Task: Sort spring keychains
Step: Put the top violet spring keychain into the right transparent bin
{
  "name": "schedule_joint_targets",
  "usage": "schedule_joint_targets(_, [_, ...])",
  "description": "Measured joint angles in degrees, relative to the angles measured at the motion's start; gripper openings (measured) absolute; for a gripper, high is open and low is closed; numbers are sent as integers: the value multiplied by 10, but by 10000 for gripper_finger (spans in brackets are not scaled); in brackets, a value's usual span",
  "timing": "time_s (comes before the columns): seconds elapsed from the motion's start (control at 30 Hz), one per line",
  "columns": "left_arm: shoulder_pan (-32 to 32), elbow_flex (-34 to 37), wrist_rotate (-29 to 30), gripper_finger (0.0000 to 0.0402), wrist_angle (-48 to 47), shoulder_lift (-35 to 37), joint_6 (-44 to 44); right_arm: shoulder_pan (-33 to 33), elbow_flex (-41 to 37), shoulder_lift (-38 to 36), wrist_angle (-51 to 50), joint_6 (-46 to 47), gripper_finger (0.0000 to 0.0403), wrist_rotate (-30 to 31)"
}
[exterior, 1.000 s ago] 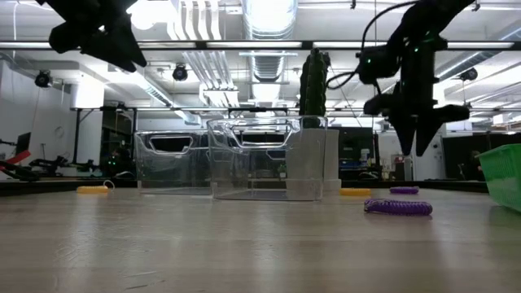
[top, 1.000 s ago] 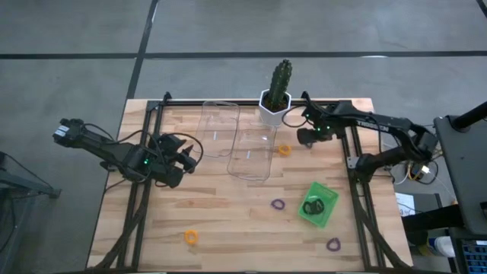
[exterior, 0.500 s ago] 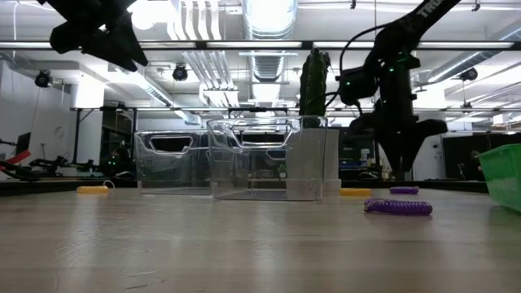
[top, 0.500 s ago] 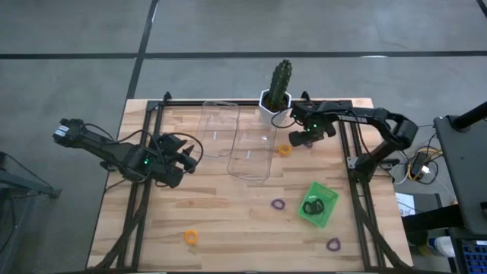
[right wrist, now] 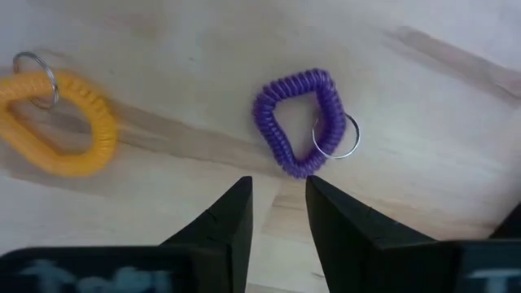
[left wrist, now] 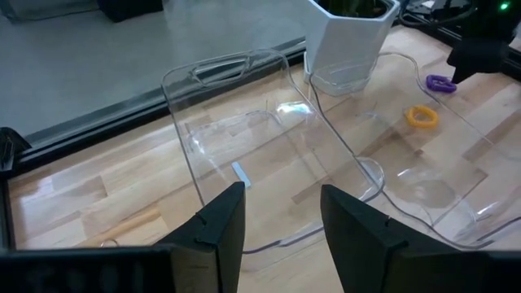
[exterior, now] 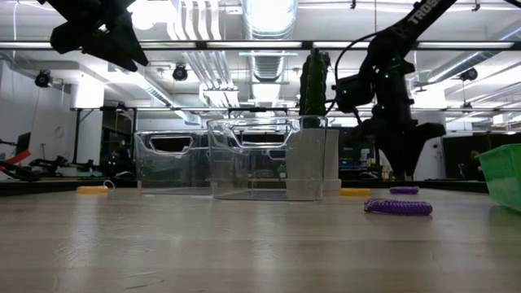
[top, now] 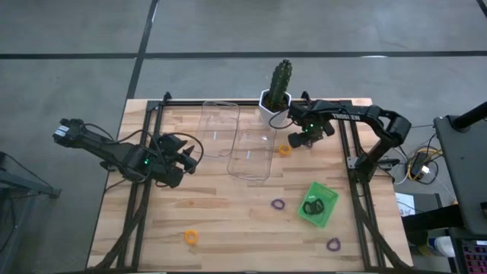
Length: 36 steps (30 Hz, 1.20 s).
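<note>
Since a second ago the right arm has edged slightly left beside the cactus pot, turned a little and come down slightly; the left arm has not shifted.

The purple keychain [right wrist: 303, 122] under the right gripper lies flat on the bench [top: 228, 221] at the far side, just right of the white cactus pot [top: 275, 109], its metal ring on one side. An orange keychain [top: 284, 150] lies just beside it, apart from it, next to the nearer clear tray [top: 255, 154]. The right gripper [top: 303, 139] hangs directly over the purple loop, fingers parted a little and empty, their tips just short of the coil.

Judgement on the pick: the opening looks narrow against the loop, so the fingers should straddle one side of the coil only, away from the metal ring. The descent should be straight, as the orange loop and the pot stand close. The coil is springy and may roll or squirm from a shallow pinch.

Elsewhere: a second orange loop [top: 191, 237] near left, two more purple loops [top: 278, 204] [top: 332, 244] near right, a black one [top: 313, 205] in the green tray [top: 324, 219]. The left gripper [top: 187, 157] waits at the left, raised, fingers apart, empty, facing the farther clear tray [left wrist: 236, 138].
</note>
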State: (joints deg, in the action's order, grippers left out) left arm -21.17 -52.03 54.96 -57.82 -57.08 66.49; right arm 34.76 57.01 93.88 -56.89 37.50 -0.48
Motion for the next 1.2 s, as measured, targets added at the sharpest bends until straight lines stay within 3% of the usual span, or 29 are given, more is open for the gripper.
schedule_joint_targets(0.6, [0,0,2,153,0,0,-18,0,-29,0,51,15,105,0])
schedule_joint_targets(1.2, [0,0,2,153,0,0,-18,2,-40,0,78,22,128,2])
